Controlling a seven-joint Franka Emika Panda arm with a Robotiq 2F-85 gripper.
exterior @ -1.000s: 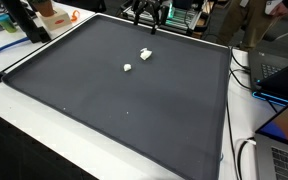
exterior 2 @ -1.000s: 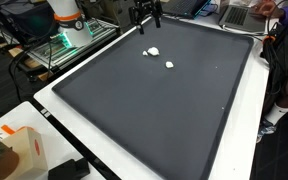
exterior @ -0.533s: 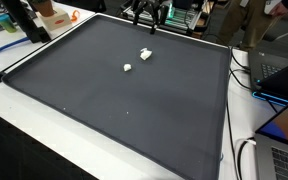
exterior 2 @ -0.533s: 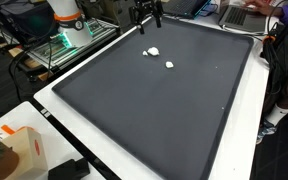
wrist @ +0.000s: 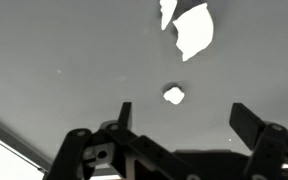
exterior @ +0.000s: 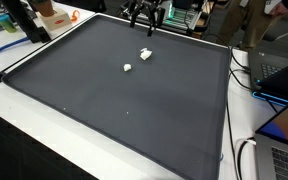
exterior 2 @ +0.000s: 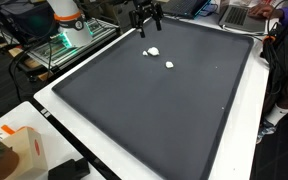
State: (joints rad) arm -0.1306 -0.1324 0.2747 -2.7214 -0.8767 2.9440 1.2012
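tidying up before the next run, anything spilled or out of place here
Three small white bits lie loose on the dark mat: two scraps close to the open gripper, the other scrap farther off. Nothing else looks odd.

We see the whole dark surface (exterior: 134, 110) from above in both exterior views, looking across it from differing corners, moderately far. Our wrist view looks down past the tool (wrist: 184, 118), close above the surface.
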